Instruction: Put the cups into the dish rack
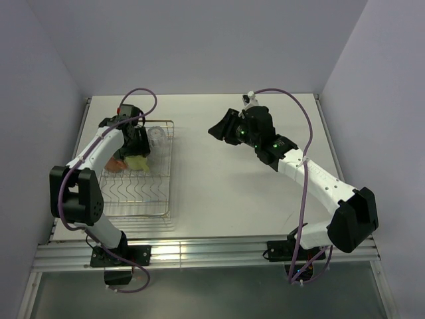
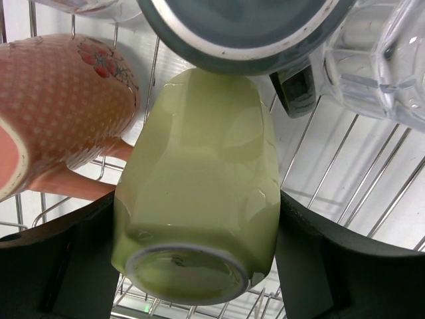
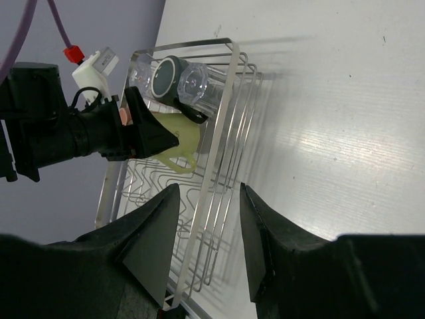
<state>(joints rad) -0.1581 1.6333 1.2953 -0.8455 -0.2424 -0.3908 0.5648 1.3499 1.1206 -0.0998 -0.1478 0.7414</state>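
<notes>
My left gripper (image 1: pixel 136 145) is over the far end of the silver wire dish rack (image 1: pixel 143 196), shut on the pale yellow-green cup (image 2: pixel 199 179); its fingers (image 2: pixel 63 259) press both sides and the cup's base faces the camera. An orange mug (image 2: pixel 60 100) lies to the cup's left. A black mug (image 2: pixel 239 33) and a clear tumbler (image 2: pixel 378 60) lie beyond it. My right gripper (image 1: pixel 222 129) is open and empty above the table, right of the rack. In the right wrist view the rack (image 3: pixel 222 159), green cup (image 3: pixel 182 136), black mug (image 3: pixel 164 76) and tumbler (image 3: pixel 192 83) show.
The rack's near half (image 1: pixel 133 199) holds only wavy prongs. Purple-grey walls close in the table (image 1: pixel 252 193) on the left, back and right. A metal rail (image 1: pixel 199 252) runs along the near edge by the arm bases.
</notes>
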